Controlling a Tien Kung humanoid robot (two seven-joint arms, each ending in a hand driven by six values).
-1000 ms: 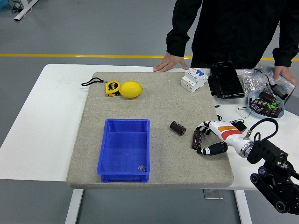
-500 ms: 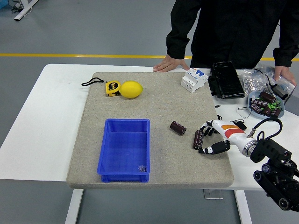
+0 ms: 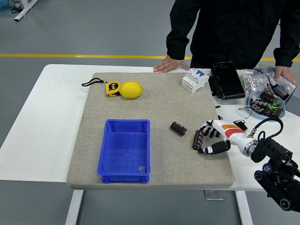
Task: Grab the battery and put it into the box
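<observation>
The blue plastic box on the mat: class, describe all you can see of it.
The blue plastic box is a rectangular open-topped bin with sloped walls and a thick rim. It sits flat and upright on the grey mat, near its front-left edge. One small dark speck lies in its near right corner; what it is cannot be told. Nothing else touches it.

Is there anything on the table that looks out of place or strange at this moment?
Nothing looks spilled or damaged. One oddity: the blue box has a small unclear object in its near right corner. A second battery lies loose on the mat, apart from the one the right hand is closing around.
</observation>
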